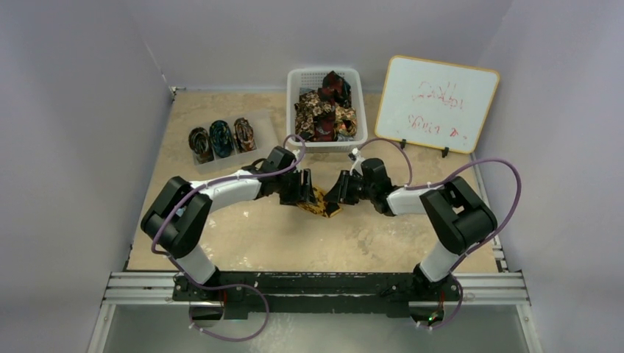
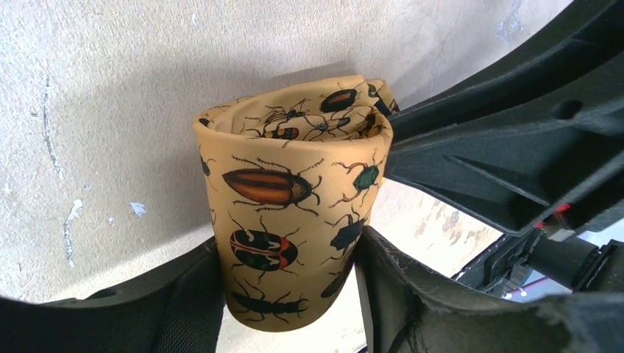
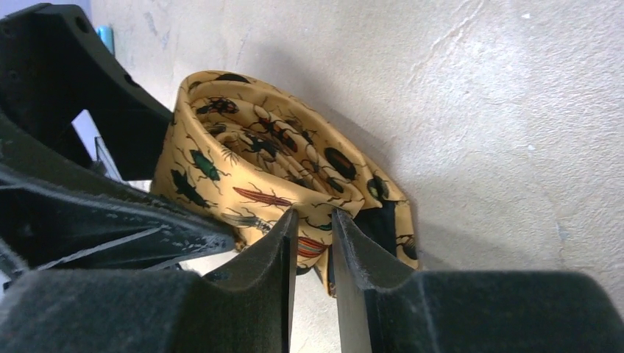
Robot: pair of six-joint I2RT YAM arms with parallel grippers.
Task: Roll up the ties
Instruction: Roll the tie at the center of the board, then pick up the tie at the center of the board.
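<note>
A golden-yellow tie (image 1: 321, 202) printed with beetles sits mid-table between both grippers, wound into a roll. In the left wrist view the roll (image 2: 294, 191) stands on end, and my left gripper (image 2: 287, 265) is open around it, one pad on each side. In the right wrist view the roll (image 3: 250, 147) leans against the table, its loose end hanging down to the right. My right gripper (image 3: 314, 217) has its jaws narrowly apart, pinching a fold of that loose end. Seen from above, the left gripper (image 1: 307, 193) and right gripper (image 1: 335, 197) meet tip to tip.
A white basket (image 1: 294, 110) at the back holds several loose ties (image 1: 326, 110) in dark red and brown. Back left, a clear tray (image 1: 261, 118) carries three rolled ties (image 1: 221, 137). A whiteboard (image 1: 435, 103) stands at the back right.
</note>
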